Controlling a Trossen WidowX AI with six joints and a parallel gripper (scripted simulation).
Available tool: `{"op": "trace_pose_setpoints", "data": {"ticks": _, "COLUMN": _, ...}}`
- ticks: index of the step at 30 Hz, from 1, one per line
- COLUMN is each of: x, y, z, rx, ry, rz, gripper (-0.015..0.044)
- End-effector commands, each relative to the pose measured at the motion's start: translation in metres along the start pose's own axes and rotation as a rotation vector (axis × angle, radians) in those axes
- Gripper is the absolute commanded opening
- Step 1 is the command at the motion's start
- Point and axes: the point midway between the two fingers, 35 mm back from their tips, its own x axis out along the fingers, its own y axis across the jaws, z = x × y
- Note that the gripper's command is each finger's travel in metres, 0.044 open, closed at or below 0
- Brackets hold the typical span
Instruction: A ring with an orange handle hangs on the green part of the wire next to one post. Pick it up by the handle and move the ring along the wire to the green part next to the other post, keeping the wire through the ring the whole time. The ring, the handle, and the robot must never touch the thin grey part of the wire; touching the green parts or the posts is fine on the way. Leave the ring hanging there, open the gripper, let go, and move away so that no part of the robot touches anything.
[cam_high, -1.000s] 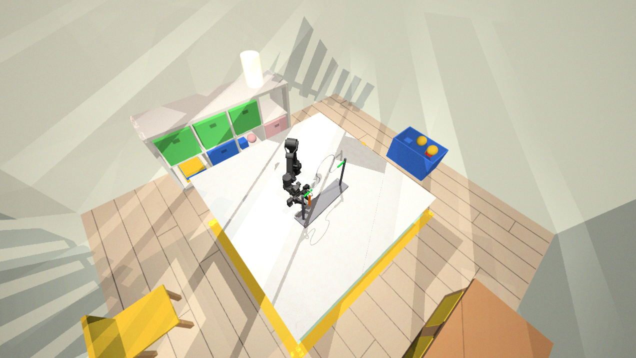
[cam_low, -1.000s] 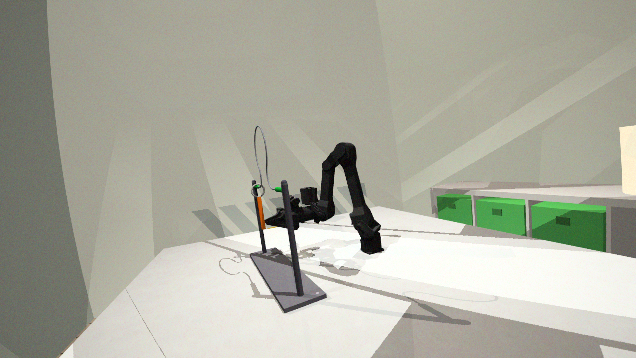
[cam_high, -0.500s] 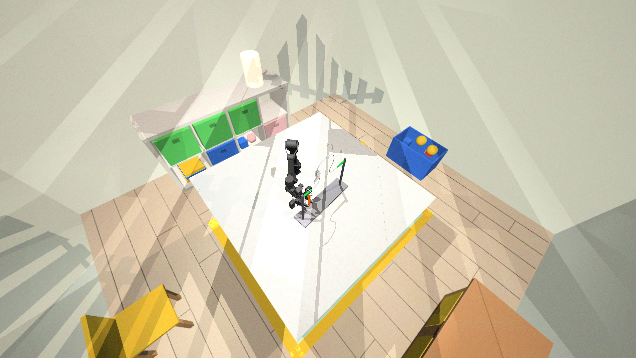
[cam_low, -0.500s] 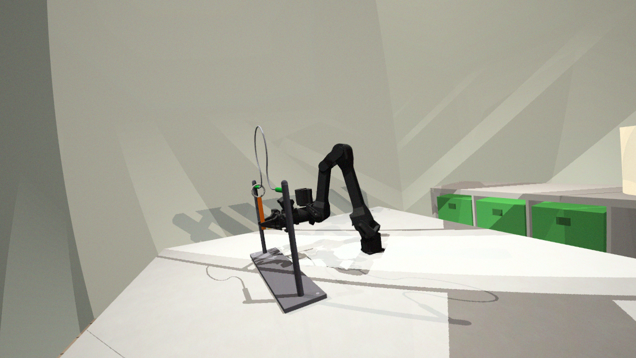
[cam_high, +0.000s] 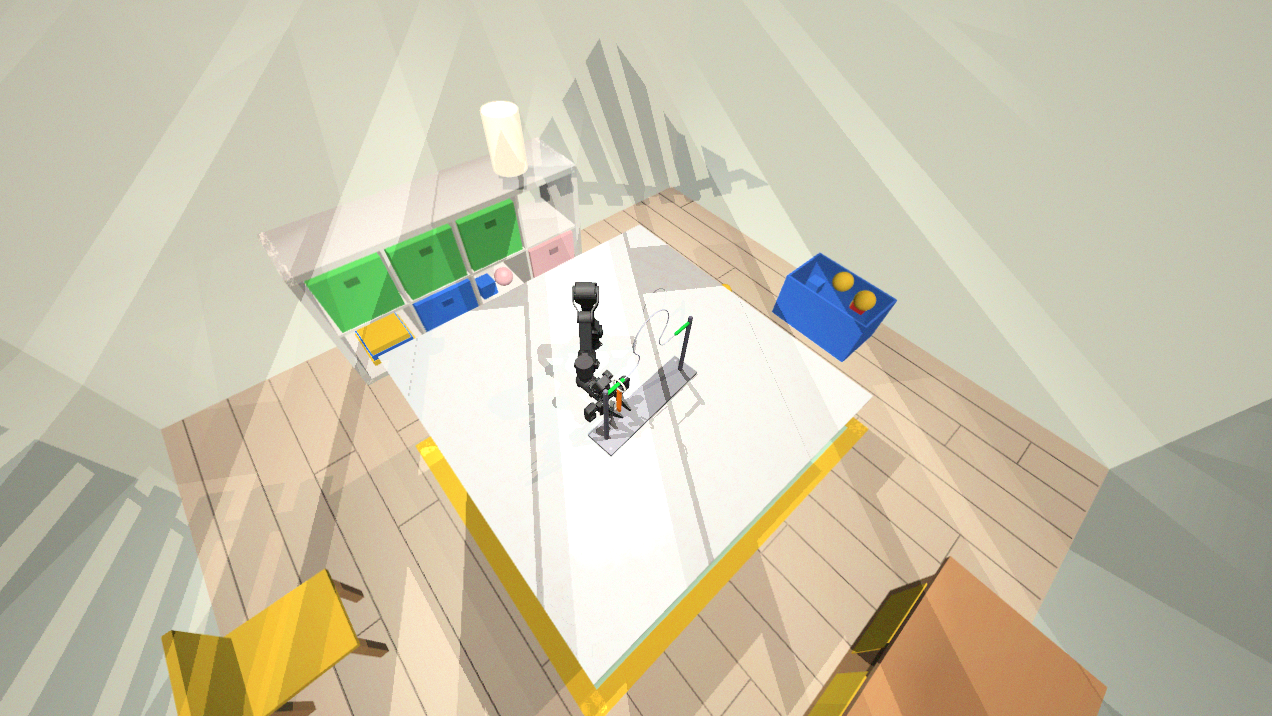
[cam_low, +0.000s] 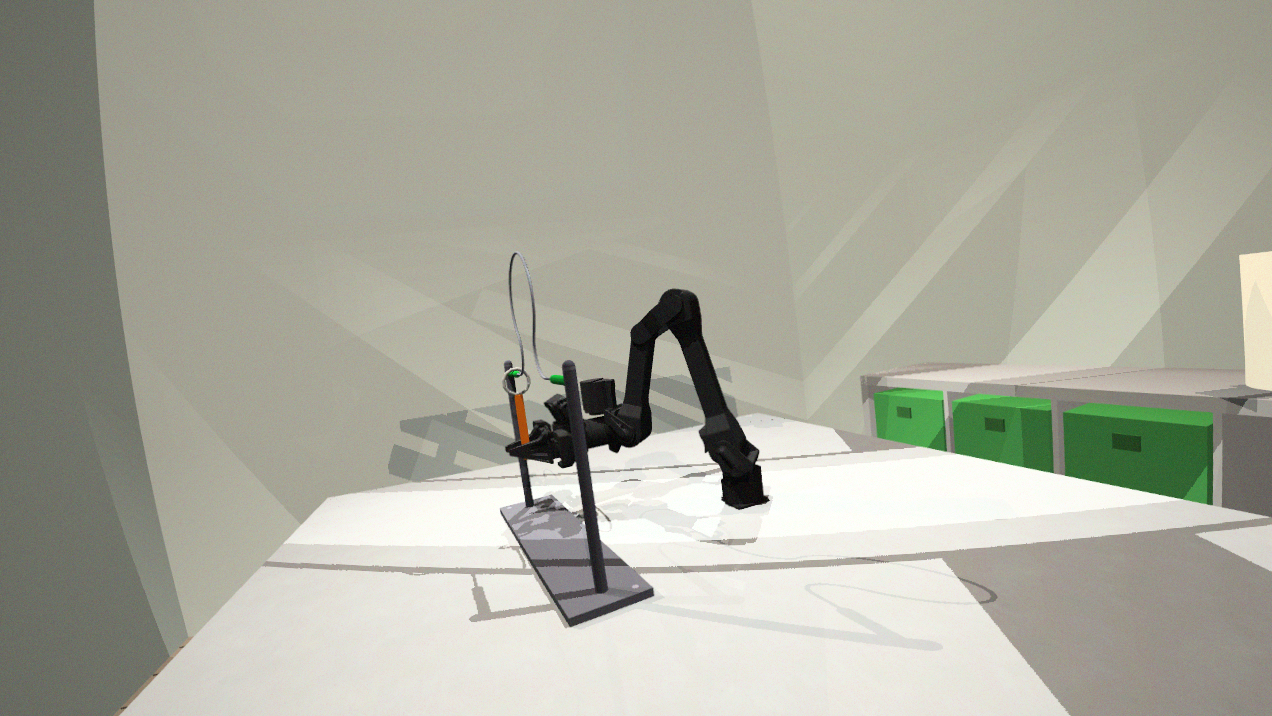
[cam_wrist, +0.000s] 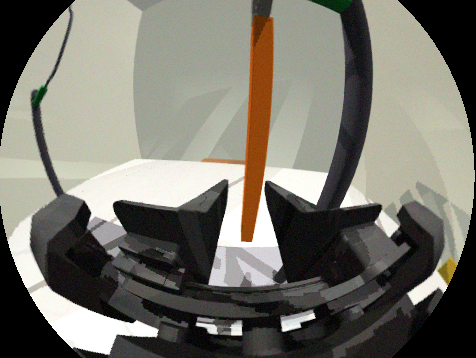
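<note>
The ring (cam_high: 618, 390) (cam_low: 504, 384) (cam_wrist: 261, 7) hangs around the green part (cam_high: 614, 387) (cam_wrist: 332, 4) beside one post (cam_high: 606, 419) (cam_low: 526, 484) (cam_wrist: 357, 85). Its orange handle (cam_high: 619, 400) (cam_low: 521, 418) (cam_wrist: 260, 100) points down. My gripper (cam_high: 624, 410) (cam_low: 514, 450) (cam_wrist: 246, 184) is partly open, with its fingers on either side of the handle's lower end. The wrist view shows a gap on both sides. The other green part (cam_high: 682, 328) (cam_low: 557, 379) (cam_wrist: 39, 95) is at the other post (cam_high: 685, 345) (cam_low: 583, 480) (cam_wrist: 42, 145).
The thin grey wire (cam_low: 510, 289) (cam_wrist: 64, 42) rises in a tall loop between the green parts. Both posts stand on a grey base plate (cam_high: 658, 386) (cam_low: 569, 591). My arm (cam_high: 585, 337) (cam_low: 703, 382) reaches in from the side. A shelf and a blue bin (cam_high: 818, 320) stand beyond.
</note>
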Motion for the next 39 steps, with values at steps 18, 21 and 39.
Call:
{"op": "trace_pose_setpoints", "data": {"ticks": 18, "x": 0.001, "y": 0.000, "z": -0.001, "rx": 0.001, "ry": 0.001, "rz": 0.000, "gripper": 0.0055}}
{"op": "trace_pose_setpoints", "data": {"ticks": 21, "x": 0.001, "y": 0.000, "z": -0.001, "rx": 0.001, "ry": 0.001, "rz": 0.000, "gripper": -0.0024}}
{"op": "trace_pose_setpoints", "data": {"ticks": 39, "x": 0.002, "y": 0.002, "z": 0.010, "rx": 0.005, "ry": 0.001, "rz": 0.001, "gripper": -0.0150}}
